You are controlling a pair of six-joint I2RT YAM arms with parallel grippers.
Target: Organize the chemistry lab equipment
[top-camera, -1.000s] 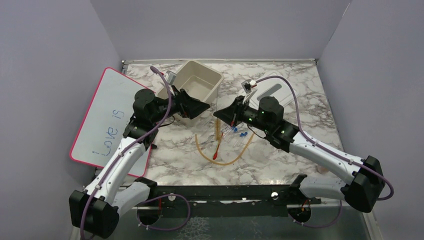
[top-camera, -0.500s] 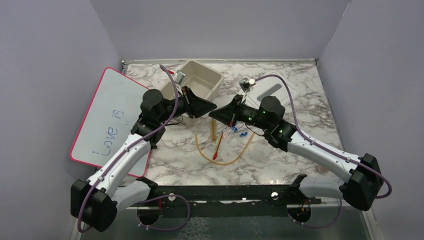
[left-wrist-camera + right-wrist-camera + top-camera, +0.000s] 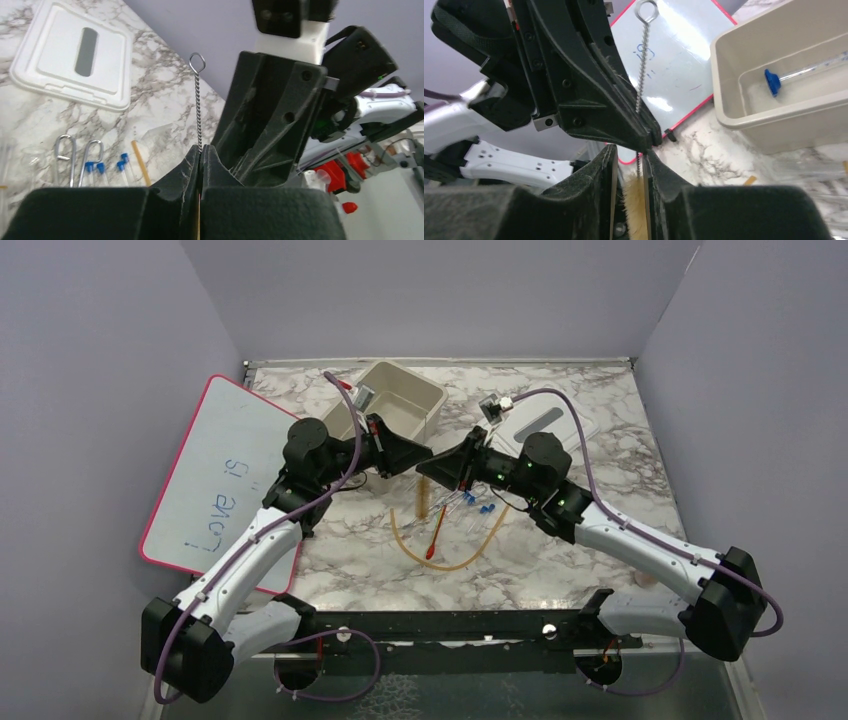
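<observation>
A tan bristle brush hangs upright between the two grippers above the table's middle. My left gripper (image 3: 201,150) is shut on its twisted wire stem (image 3: 198,107), whose loop end (image 3: 197,62) sticks up past the fingertips. My right gripper (image 3: 628,152) faces it tip to tip, jaws slightly apart. The tan bristles (image 3: 634,200) hang below its jaws. In the top view the grippers (image 3: 423,464) meet above the curved amber tube (image 3: 450,562), the red-tipped dropper (image 3: 437,533) and the blue-capped tubes (image 3: 485,508).
The beige tub (image 3: 398,410) stands behind the left gripper, with a blue-capped tube (image 3: 772,81) inside. Its white lid (image 3: 545,425) lies back right. The pink-rimmed whiteboard (image 3: 220,475) lies at the left. Metal tongs (image 3: 75,155) and clear tubes (image 3: 95,167) lie on the marble.
My left gripper moved a little closer to the right gripper's tip and shut on the brush's wire. The right gripper's jaws have parted a little around the wire.
</observation>
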